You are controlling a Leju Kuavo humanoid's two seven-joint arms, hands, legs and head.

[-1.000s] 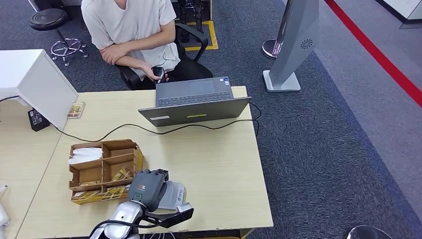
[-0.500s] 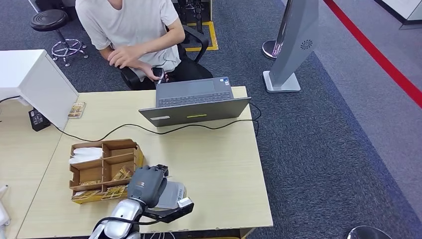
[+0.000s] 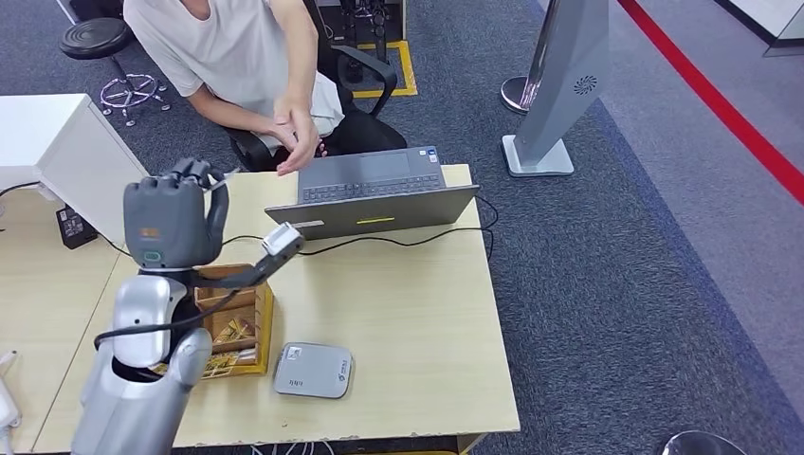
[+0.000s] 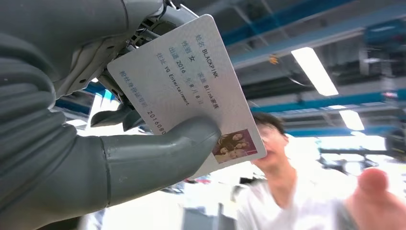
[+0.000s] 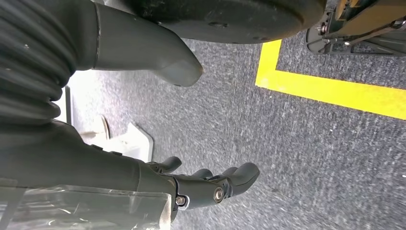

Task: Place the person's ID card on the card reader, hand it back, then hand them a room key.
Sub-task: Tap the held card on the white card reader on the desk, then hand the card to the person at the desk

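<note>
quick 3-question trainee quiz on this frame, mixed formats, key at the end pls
1. True or false: the robot's left hand grips the white printed ID card with a small photo.
2. Multiple choice: where does the flat grey rounded card reader lie? A) on the open grey laptop B) on the light wooden table, beside the brown cardboard compartment box C) in the seated person's hand
3. Fill in: the robot's right hand hangs over grey carpet with a ___ line.

Key: 1 true; 2 B; 3 yellow
</note>
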